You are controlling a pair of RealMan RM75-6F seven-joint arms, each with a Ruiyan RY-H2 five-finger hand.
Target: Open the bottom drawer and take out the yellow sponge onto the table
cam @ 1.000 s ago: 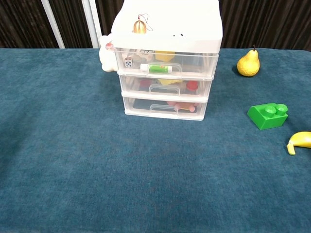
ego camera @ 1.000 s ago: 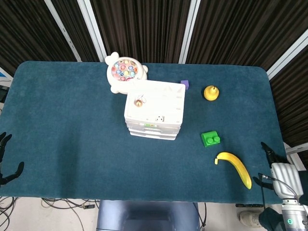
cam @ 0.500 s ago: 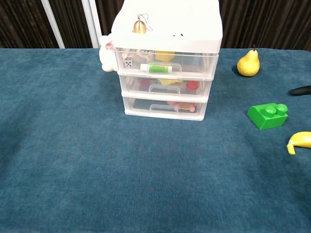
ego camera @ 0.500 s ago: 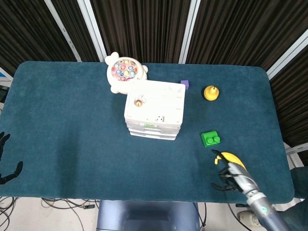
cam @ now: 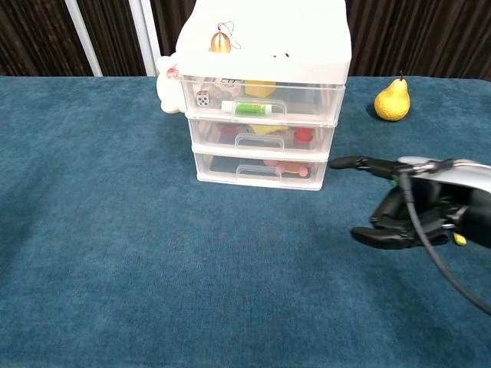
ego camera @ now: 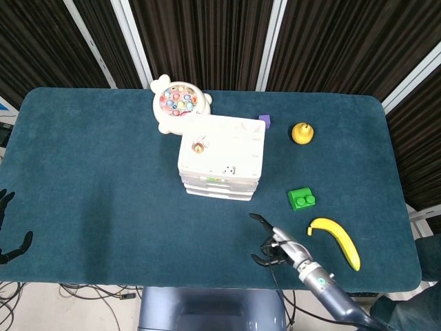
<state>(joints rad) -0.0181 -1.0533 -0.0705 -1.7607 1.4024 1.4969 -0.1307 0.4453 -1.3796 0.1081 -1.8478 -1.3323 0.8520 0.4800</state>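
A white three-drawer unit (cam: pixel 262 100) stands mid-table, every drawer closed, small colourful items showing inside. At its four o'clock, the right hand (cam: pixel 418 207) hovers, fingers half open, empty. The left hand (ego camera: pixel 8 231) is barely visible; it is open and empty.

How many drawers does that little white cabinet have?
3, stacked in the white cabinet: top drawer, middle drawer and bottom drawer. All are closed; none seems hidden.

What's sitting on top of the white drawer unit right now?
On the white drawer unit, a small gold bell sits near its front left corner, and a tiny dice-like piece near the front edge. Nothing else shows there.
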